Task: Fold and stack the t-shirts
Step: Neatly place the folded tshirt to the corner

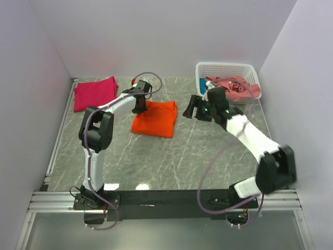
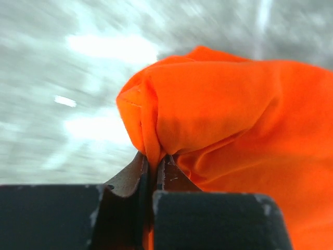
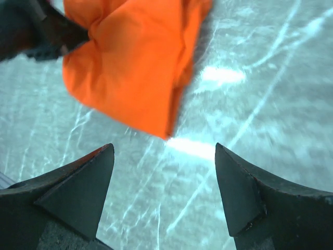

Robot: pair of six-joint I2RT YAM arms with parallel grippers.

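Observation:
A folded bright orange t-shirt (image 1: pixel 155 119) lies mid-table. My left gripper (image 1: pixel 139 105) sits at its far left corner, shut on a pinch of the orange cloth (image 2: pixel 208 104), with fabric squeezed between the two fingers (image 2: pixel 136 174). My right gripper (image 1: pixel 191 108) hovers just right of the shirt, open and empty, its fingertips (image 3: pixel 99 166) wide apart over bare table, the orange t-shirt (image 3: pixel 135 62) ahead of it. A folded magenta-red t-shirt (image 1: pixel 93 94) lies at the far left. A salmon-pink t-shirt (image 1: pixel 231 86) and a bit of teal-blue one (image 1: pixel 202 83) sit in the basket.
The white lattice basket (image 1: pixel 225 69) stands at the back right, right behind my right arm. White walls close in the marbled grey table (image 1: pixel 171 156) on three sides. A metal rail runs along the table's left edge (image 1: pixel 57 140).

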